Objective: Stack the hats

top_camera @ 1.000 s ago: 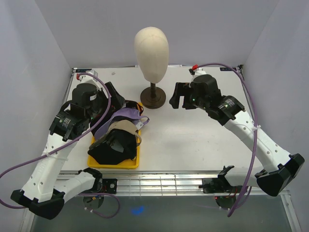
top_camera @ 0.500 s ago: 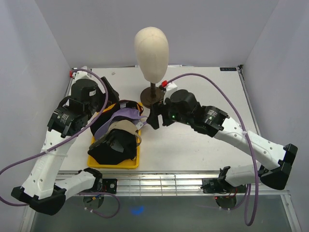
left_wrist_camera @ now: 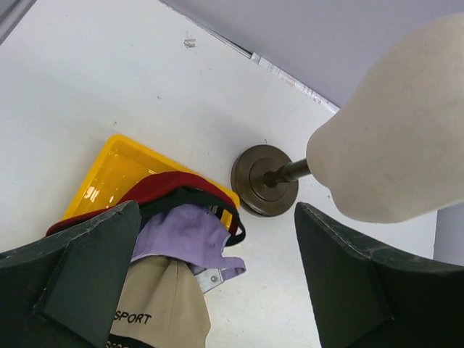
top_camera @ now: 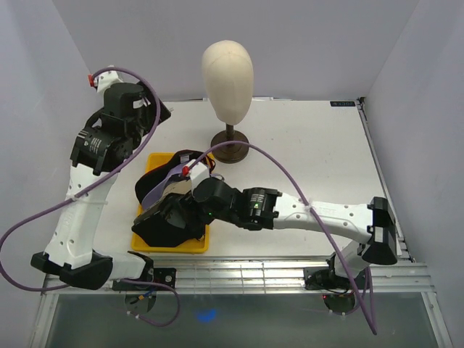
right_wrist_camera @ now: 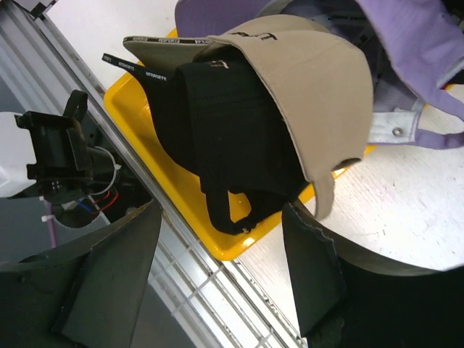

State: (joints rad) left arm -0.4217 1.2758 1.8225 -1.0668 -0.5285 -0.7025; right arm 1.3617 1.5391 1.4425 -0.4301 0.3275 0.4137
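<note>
The yellow tray, lower left in the top view, holds the hats nested together. The right gripper hangs partly open over them, probably to grip. The left gripper, upper left, is wide and empty, giving room.

The tan cap, black cap and lavender cap are matt woven cloth. The tray is glossy plastic. The head looks matt, and its stand is dull metal.
</note>
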